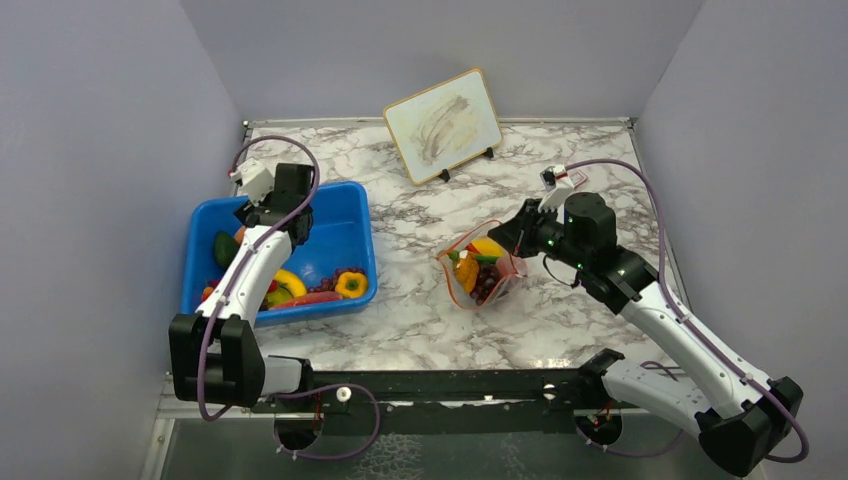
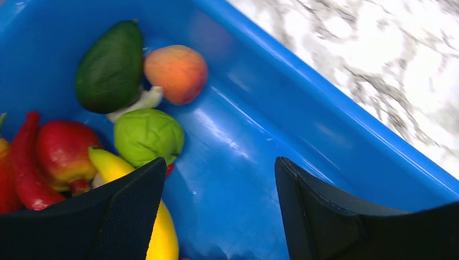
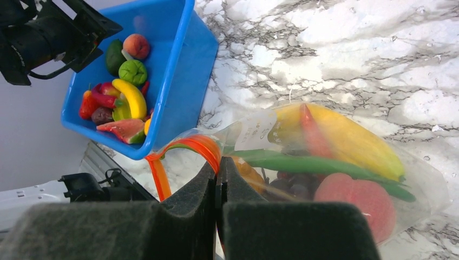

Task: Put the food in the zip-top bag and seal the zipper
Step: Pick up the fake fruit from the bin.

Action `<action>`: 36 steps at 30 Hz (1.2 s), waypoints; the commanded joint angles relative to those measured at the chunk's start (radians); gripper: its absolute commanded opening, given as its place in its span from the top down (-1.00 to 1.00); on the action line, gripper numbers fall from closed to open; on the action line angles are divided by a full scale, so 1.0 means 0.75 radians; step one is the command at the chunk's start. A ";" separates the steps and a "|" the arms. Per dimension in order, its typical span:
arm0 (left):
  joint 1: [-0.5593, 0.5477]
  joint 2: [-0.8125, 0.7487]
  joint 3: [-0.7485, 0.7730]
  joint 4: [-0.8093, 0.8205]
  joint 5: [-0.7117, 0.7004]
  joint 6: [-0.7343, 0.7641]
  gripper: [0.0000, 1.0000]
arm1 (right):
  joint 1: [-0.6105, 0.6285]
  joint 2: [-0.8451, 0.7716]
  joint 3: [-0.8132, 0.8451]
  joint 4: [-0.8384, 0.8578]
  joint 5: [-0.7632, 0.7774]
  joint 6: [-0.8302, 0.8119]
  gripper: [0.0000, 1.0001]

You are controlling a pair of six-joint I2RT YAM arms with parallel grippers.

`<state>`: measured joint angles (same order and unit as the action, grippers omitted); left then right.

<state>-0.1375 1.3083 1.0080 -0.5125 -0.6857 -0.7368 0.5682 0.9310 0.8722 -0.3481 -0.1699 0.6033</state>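
Note:
My left gripper hangs open inside the blue bin with only the bin's floor between its fingers. Loose food lies to its left: a dark green avocado, a peach, a light green piece, a red apple and a yellow banana. The clear zip-top bag lies mid-table and holds a banana, a green pod, grapes and a peach-red piece. My right gripper is shut on the orange-red zipper, whose mouth gapes in a loop.
The bin stands at the left of the marble table. A small picture board on a stand leans at the back. Grey walls close in on both sides and the rear.

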 commanded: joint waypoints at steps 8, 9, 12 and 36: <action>0.280 -0.014 -0.036 -0.022 -0.097 0.013 -0.51 | 0.002 -0.001 0.094 0.001 -0.010 -0.030 0.99; 0.300 -0.012 -0.050 -0.003 -0.106 0.046 -0.51 | 0.003 -0.009 0.100 -0.008 0.003 -0.036 0.99; 0.353 -0.006 -0.101 0.075 -0.105 0.103 -0.51 | 0.002 -0.037 0.087 -0.002 0.032 -0.040 0.99; 0.545 0.212 -0.057 0.144 -0.154 0.294 -0.60 | 0.003 -0.018 0.094 0.018 -0.025 -0.061 0.98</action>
<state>0.2523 1.4494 0.9371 -0.4191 -0.7662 -0.5346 0.5682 0.9264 0.8989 -0.3969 -0.1722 0.5705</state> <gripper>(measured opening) 0.788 0.013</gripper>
